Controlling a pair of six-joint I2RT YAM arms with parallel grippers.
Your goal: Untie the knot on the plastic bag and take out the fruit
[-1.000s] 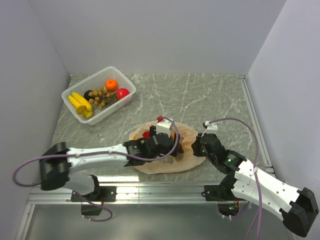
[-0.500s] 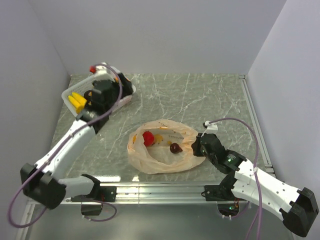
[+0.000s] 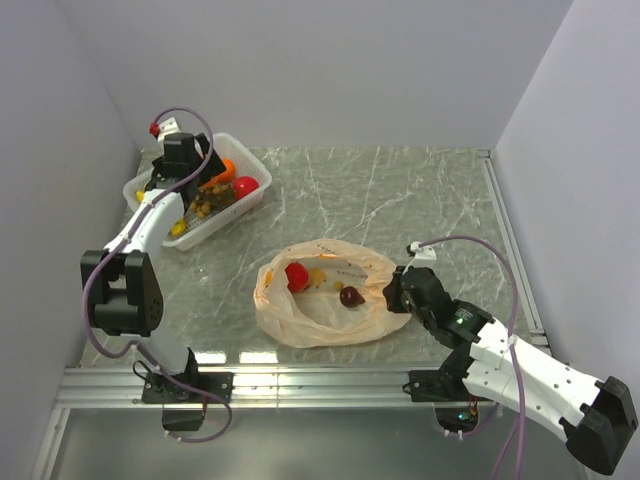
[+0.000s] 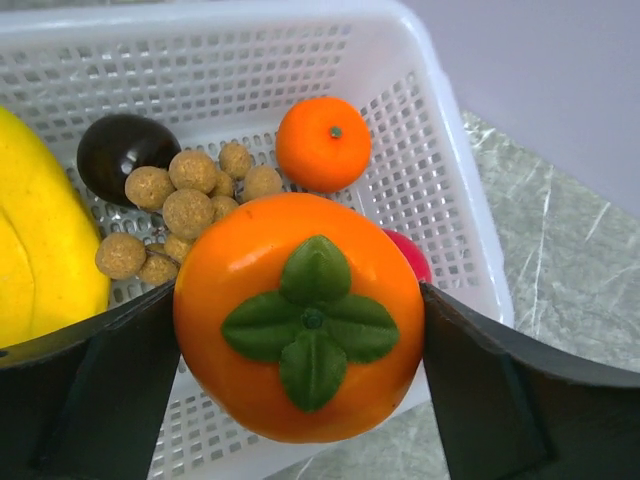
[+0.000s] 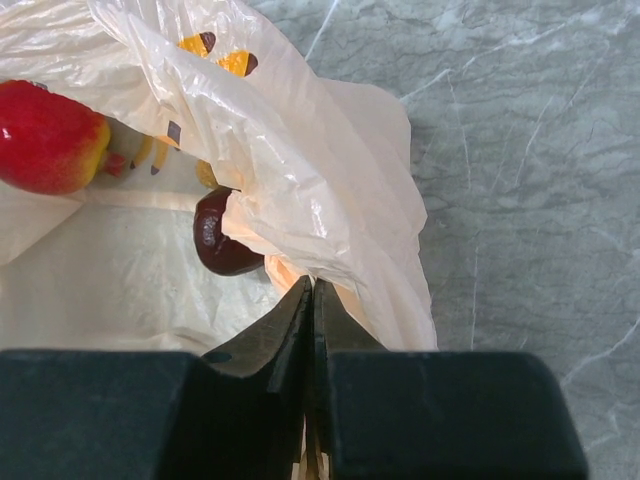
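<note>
The peach plastic bag (image 3: pixel 325 312) lies open on the table, and no knot shows on it. A red apple (image 3: pixel 296 276) and a dark brown round fruit (image 3: pixel 351 296) lie inside. My right gripper (image 3: pixel 392 295) is shut on the bag's right rim (image 5: pixel 330 215), pinching the film between its fingertips (image 5: pixel 298 300). My left gripper (image 3: pixel 205 180) is over the white basket (image 3: pixel 225 220) at the back left. Its wide-spread jaws press both sides of an orange persimmon (image 4: pixel 310 315) with a green calyx, held just above the basket.
In the basket (image 4: pixel 430 120) lie yellow bananas (image 4: pixel 40 250), brown balls (image 4: pixel 190 195), a dark round fruit (image 4: pixel 125 155), a tangerine (image 4: pixel 322 143) and a red apple (image 4: pixel 408 255). White walls close in the left, back and right.
My left arm has swung from the bag to the back-left basket, carrying the persimmon. The right gripper has kept its hold on the bag's rim.
</note>
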